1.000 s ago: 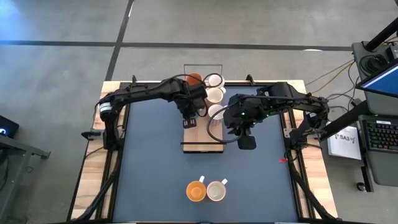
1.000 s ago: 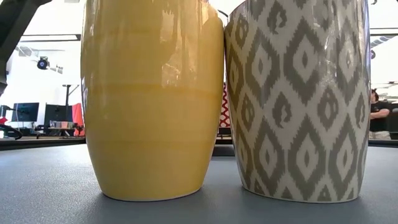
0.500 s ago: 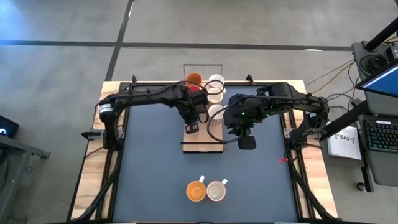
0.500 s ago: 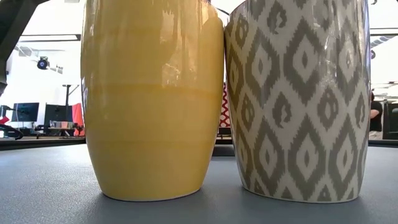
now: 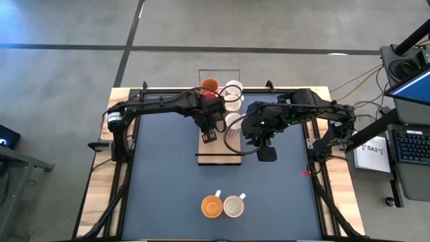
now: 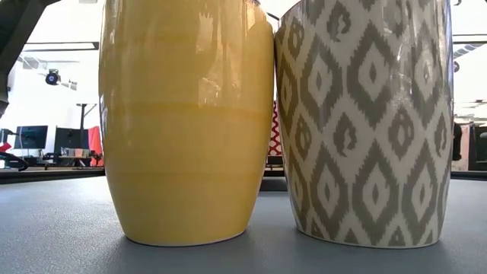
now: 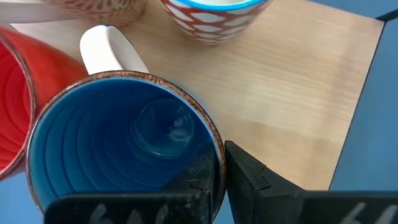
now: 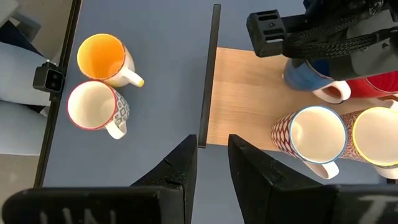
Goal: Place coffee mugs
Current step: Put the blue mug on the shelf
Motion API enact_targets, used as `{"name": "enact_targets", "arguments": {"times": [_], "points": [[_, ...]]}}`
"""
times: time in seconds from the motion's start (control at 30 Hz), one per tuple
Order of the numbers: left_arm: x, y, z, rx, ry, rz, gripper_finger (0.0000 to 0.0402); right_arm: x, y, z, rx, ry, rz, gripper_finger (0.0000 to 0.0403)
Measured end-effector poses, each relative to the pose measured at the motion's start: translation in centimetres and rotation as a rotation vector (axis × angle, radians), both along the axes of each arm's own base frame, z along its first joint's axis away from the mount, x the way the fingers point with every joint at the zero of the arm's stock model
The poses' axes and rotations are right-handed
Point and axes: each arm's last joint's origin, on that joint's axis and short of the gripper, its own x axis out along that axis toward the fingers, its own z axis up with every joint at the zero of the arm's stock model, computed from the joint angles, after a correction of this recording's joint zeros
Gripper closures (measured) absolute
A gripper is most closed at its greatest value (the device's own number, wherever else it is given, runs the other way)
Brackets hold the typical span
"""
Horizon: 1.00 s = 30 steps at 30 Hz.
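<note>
one blue mug [image 7: 118, 149] upright, rim pinched by left fingers [image 7: 249, 180].

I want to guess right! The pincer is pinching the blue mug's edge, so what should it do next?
Probably open and let go of it. The left pincer is shut on the blue mug, which sits on the wooden board close beside a red mug.

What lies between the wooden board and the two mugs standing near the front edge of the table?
Only bare dark mat lies between the wooden board and the orange mug with its patterned white mug; the high view shows this.
</note>
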Motion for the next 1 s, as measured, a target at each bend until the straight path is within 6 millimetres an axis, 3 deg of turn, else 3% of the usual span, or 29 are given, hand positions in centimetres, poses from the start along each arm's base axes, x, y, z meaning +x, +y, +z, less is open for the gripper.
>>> {"name": "enact_targets", "arguments": {"times": [0.37,0.73,1.0], "points": [[0.4,-0.1,0.1,0.005,-0.034,-0.002,0.0395,0.0,0.0,0.0,-0.003,-0.001,0.005,0.0323],[0.2,-0.2,-1.4,-0.003,-0.012,-0.005,0.0394,0.0,0.0,0.0,-0.003,-0.001,0.005,0.0323],[0.4,-0.6,-0.9,-0.078,-0.041,-0.061,0.0355,0.0,0.0,0.0,-0.003,-0.001,0.005,0.0323]]}}
